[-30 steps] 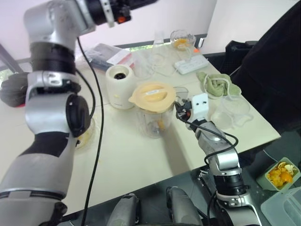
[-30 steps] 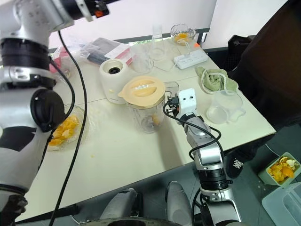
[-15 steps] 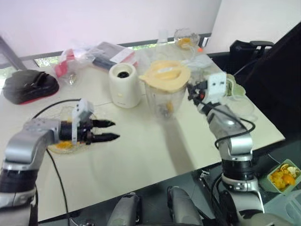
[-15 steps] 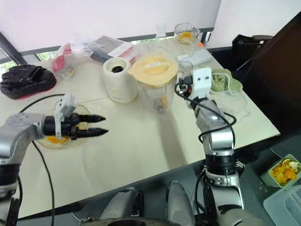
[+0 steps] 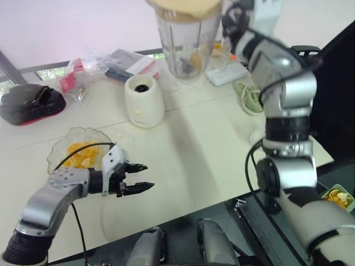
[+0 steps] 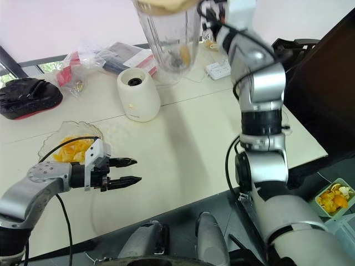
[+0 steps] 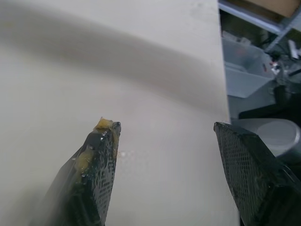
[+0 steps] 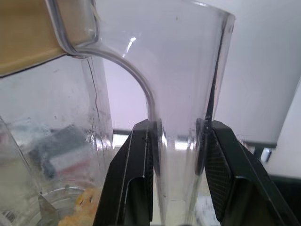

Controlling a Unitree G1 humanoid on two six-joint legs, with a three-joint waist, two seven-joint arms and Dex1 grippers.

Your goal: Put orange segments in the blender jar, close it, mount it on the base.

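Left eye view, front edge first: left tool (image 5: 147,177) released, empty, low over bare surface (image 5: 194,155). Just behind, dish (image 5: 61,145) with orange segments (image 5: 77,152). Further back, base (image 5: 143,101) bare, nothing mounted. Beyond, toward the far edge, jar (image 5: 183,44) loaded, lid (image 5: 180,6) on, held high above the base, handle (image 8: 183,70) clenched in right tool (image 8: 178,129). Filling and closing seemingly done; mounting left.

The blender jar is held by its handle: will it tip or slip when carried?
The blender jar looks rigid and clear, so it is probably stiff yet breakable. Gripped only at its side handle by the right claw, it may tilt. The glossy handle could slip; the few orange segments add little weight.
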